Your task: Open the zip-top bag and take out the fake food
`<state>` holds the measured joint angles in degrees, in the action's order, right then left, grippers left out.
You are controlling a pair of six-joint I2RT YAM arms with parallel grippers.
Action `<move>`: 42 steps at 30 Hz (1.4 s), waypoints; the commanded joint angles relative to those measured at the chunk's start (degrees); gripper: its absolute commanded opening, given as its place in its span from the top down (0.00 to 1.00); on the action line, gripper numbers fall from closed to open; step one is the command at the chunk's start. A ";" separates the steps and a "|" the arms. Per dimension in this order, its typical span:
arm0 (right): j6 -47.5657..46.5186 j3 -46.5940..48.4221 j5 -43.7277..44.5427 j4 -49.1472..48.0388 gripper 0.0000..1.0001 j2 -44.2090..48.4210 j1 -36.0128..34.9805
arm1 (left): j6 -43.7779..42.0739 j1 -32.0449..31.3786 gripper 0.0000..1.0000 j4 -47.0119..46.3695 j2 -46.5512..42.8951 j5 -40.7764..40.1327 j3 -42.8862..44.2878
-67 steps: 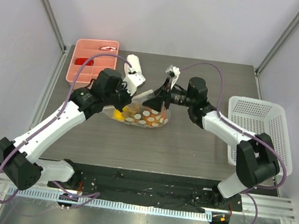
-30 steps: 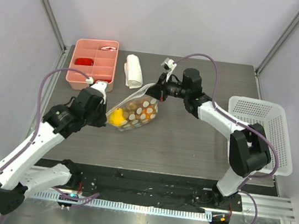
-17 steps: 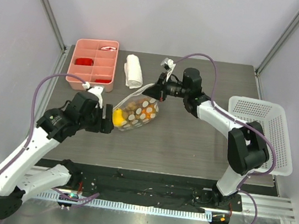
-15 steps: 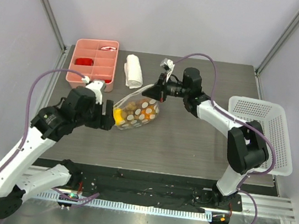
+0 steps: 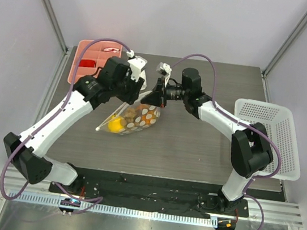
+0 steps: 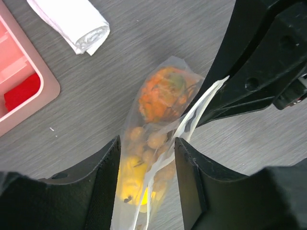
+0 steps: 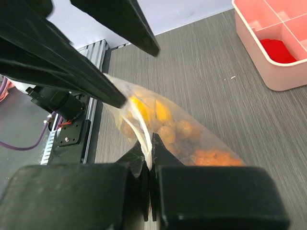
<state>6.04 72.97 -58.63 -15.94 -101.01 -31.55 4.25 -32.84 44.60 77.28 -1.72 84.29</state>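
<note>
fake food [image 7: 165, 132] seems blurred inside zip-top bag [image 7: 116, 109].

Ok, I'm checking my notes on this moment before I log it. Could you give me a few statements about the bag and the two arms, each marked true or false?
1. The right gripper has its jaws shut on the white strip of the zip-top bag. True.
2. The fake food lies loose on the table. False: the pieces are inside the bag.
3. The left gripper has its jaws apart, one on each side of the bag. True.
4. The rolled towel lies in the pink tray. False: it lies on the table beside the tray.
</note>
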 commanded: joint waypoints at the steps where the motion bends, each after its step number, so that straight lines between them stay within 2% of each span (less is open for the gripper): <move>1: -1.21 2.44 -1.31 -0.23 0.99 0.29 -0.09 | -3.99 0.41 0.52 -3.90 -2.21 -0.04 0.18; 2: -1.30 2.35 -1.31 -0.23 0.99 0.38 -0.18 | -3.99 0.41 0.52 -5.30 -2.39 -0.13 -0.35; 7: -1.30 2.53 -1.48 -0.05 0.99 0.73 -0.18 | -3.99 0.41 0.66 -4.52 -1.34 -1.10 -0.97; 10: -1.38 2.44 -1.57 -0.05 0.99 0.90 -0.18 | -3.99 0.41 0.67 -3.99 -0.99 0.22 -1.50; 14: -1.04 2.70 -1.49 -0.14 0.99 0.73 -0.09 | -3.55 0.41 0.62 -3.99 -1.51 1.19 -4.12; 21: -1.12 2.79 -1.40 -0.23 0.99 0.46 -0.18 | -1.35 0.41 0.37 -6.28 -7.21 -1.97 -8.61; 26: -1.30 2.97 -1.40 0.21 0.99 0.29 -0.35 | 1.02 0.41 0.33 -5.40 -12.93 -5.83 -10.46; 27: -1.38 3.06 -1.40 0.21 0.99 0.29 -0.27 | 0.85 0.41 0.34 -5.23 -13.90 -5.84 -10.99; 30: -1.47 3.49 -1.14 0.56 0.99 0.20 -0.53 | -0.47 0.41 0.50 -3.74 -16.10 -2.44 -12.31; 33: -1.65 3.41 -1.14 0.74 0.99 0.38 -0.79 | -1.09 0.41 0.60 -1.80 -14.35 -0.57 -12.22; 42: -2.18 3.41 -1.05 1.35 0.99 0.29 -0.97 | -1.18 0.41 0.62 -3.91 -12.07 -1.53 -12.66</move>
<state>4.73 73.78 -59.24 -14.02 -101.14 -32.10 3.81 -32.75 42.24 64.86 -3.75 70.57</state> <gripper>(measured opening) 0.019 0.379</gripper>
